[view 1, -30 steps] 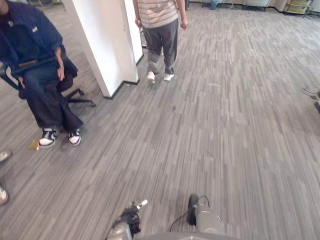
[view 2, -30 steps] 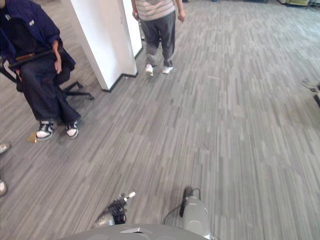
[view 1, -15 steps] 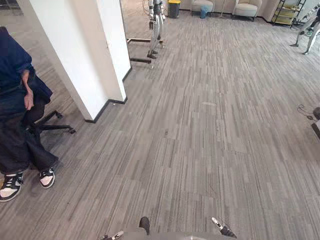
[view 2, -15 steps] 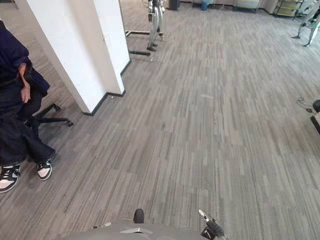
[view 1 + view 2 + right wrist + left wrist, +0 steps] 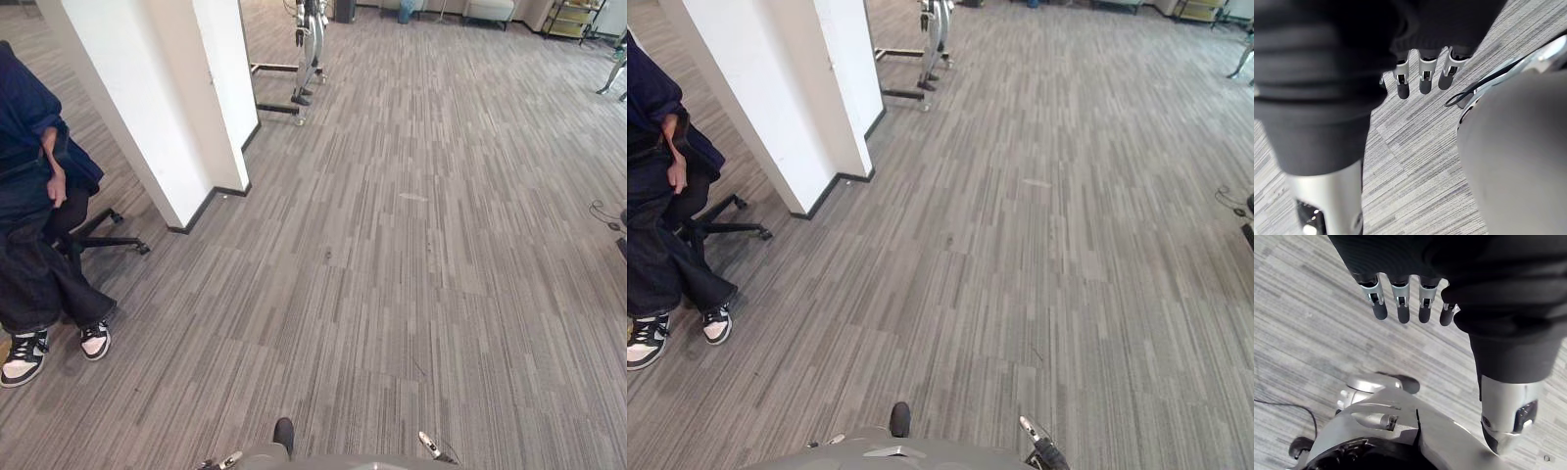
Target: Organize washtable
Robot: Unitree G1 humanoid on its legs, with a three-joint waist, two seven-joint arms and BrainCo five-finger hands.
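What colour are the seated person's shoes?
The shoes are black and white, best seen in the left eye view.

White pillar is seen on grey plank floor; person is seated on wheeled chair beside it.

Looking like an open office: grey carpet tiles running everywhere, white pillar, someone sitting on a wheeled chair.

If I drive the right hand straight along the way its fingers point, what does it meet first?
The right hand points its straight fingers down at the grey striped floor. Nothing shows between them, so the floor likely comes first, though depth is unclear.
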